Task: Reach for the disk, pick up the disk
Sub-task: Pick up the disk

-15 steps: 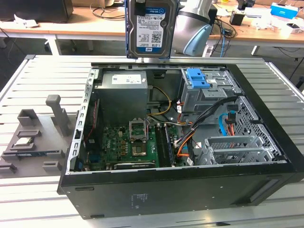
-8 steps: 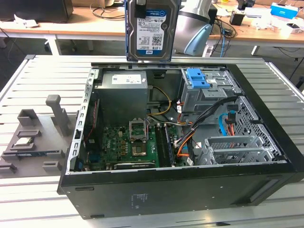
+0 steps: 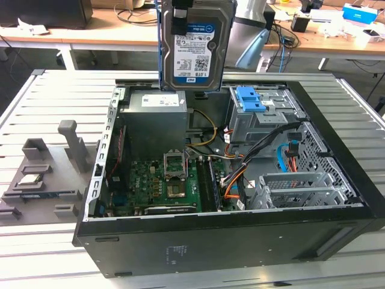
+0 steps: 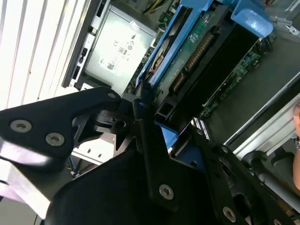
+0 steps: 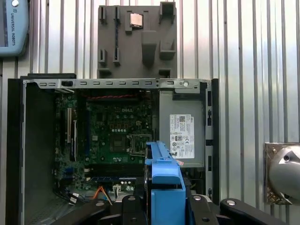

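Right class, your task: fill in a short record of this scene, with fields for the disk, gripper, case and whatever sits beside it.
disk: upright, held above the open case
gripper: jaws shut on the disk
case: lying open on the table, motherboard exposed
beside case: grey holder carrying a chip, exterior view's left

label print on the disk (image 3: 197,51) partly readable.
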